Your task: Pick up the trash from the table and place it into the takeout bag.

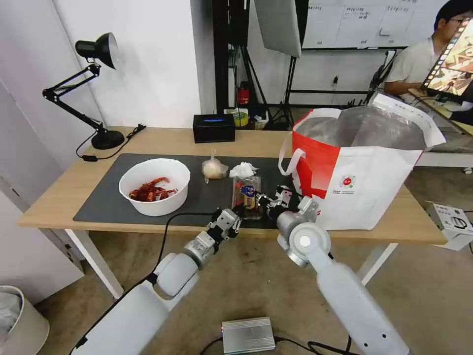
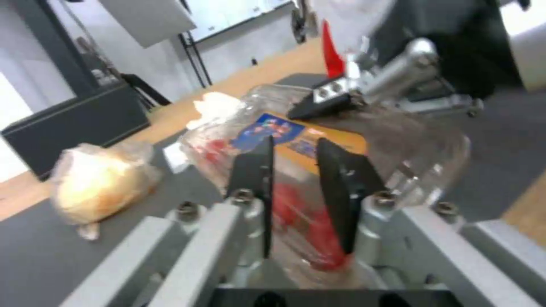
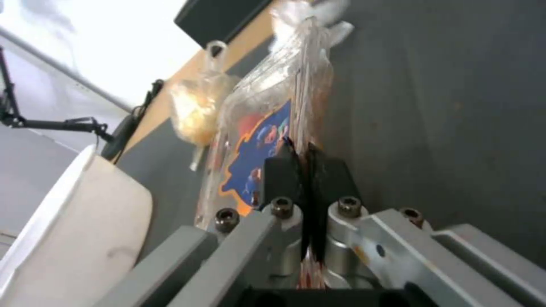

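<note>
The clear clamshell tray (image 1: 246, 193) of cherry tomatoes lies on the dark mat (image 1: 103, 202) of the table (image 1: 59, 190), just left of the takeout bag (image 1: 364, 182). My right gripper (image 1: 267, 199) is shut on the tray's thin side rim (image 3: 256, 140); its fingers (image 3: 284, 170) nearly meet. My left gripper (image 1: 235, 219) is partly open at the tray's near end (image 2: 273, 128), tomatoes showing between its fingers (image 2: 253, 170). Behind the tray lie the crumpled tissue (image 1: 243, 170) and the knotted clear bag (image 1: 213, 168). The white bowl (image 1: 155, 186) of crayfish shells stands at the left.
The takeout bag stands open, its foil lining showing and its loop handle (image 1: 288, 160) hanging toward the tray. A black box (image 1: 213, 128) and a desk lamp (image 1: 98, 88) stand along the table's far side. My forearms cross the table's near edge.
</note>
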### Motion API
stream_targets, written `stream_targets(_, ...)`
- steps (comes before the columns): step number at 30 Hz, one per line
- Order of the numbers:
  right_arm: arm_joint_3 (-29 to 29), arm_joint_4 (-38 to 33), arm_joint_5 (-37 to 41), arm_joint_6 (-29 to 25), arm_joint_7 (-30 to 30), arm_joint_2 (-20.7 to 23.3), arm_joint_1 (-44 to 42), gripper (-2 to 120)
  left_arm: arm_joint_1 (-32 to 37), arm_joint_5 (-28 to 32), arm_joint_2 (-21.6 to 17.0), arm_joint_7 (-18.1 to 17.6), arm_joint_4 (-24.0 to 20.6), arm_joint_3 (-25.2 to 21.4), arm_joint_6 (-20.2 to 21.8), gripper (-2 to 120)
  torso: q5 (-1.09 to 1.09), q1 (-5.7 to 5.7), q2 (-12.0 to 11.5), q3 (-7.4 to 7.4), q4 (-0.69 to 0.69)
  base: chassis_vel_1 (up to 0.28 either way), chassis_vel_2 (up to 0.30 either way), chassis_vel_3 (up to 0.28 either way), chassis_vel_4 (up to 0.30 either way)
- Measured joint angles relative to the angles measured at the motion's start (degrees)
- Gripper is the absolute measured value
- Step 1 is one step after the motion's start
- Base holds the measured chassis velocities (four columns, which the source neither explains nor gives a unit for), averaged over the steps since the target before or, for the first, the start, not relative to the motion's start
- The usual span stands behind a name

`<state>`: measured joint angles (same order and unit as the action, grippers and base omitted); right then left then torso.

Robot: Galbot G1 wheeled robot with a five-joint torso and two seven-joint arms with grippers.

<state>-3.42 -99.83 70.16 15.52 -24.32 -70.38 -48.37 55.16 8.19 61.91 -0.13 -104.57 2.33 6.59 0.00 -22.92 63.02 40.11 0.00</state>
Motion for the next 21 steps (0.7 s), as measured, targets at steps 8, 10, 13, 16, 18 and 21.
stream_targets(8, 1.88, -1.68, -5.34, -2.30, 3.69, 1.32, -1.14, 0, 4.57, 3.33, -1.48, -1.71, -4.45, -4.94, 1.42, 58, 0.00, 0.00, 0.00, 0.00, 0.00, 0.000, 0.000, 0.000, 0.000)
stream_targets(10, 2.71, -2.30, -8.33, -3.61, 6.07, 2.06, -1.56, 0, 6.80, 4.48, -2.36, -2.35, -6.05, -6.78, 1.78, 69, 0.00, 0.00, 0.00, 0.00, 0.00, 0.000, 0.000, 0.000, 0.000)
stream_targets(13, 3.39, -2.90, -10.90, -5.25, 8.20, 2.82, -1.85, 0, 9.05, 5.53, -2.89, -3.11, -7.55, -8.62, 2.25, 79, 0.00, 0.00, 0.00, 0.00, 0.00, 0.000, 0.000, 0.000, 0.000)
stream_targets(16, 3.80, -3.71, -12.82, -6.89, 9.88, 3.49, -2.16, 0, 11.69, 6.78, -3.32, -3.84, -9.43, -10.64, 2.86, 88, 0.00, 0.00, 0.00, 0.00, 0.00, 0.000, 0.000, 0.000, 0.000)
stream_targets(18, 4.31, -4.68, -15.67, -8.73, 11.79, 4.36, -2.48, 0, 14.77, 7.83, -3.80, -4.40, -11.36, -12.82, 3.28, 96, 0.00, 0.01, 0.00, -0.01, 0.00, 0.000, 0.000, 0.000, 0.000)
stream_targets(21, 4.68, -5.71, -18.17, -10.23, 13.24, 5.43, -2.75, 0, 17.34, 8.27, -3.93, -4.54, -12.78, -14.80, 3.41, 99, 0.00, 0.00, 0.00, -0.01, 0.01, 0.000, 0.000, 0.000, 0.000)
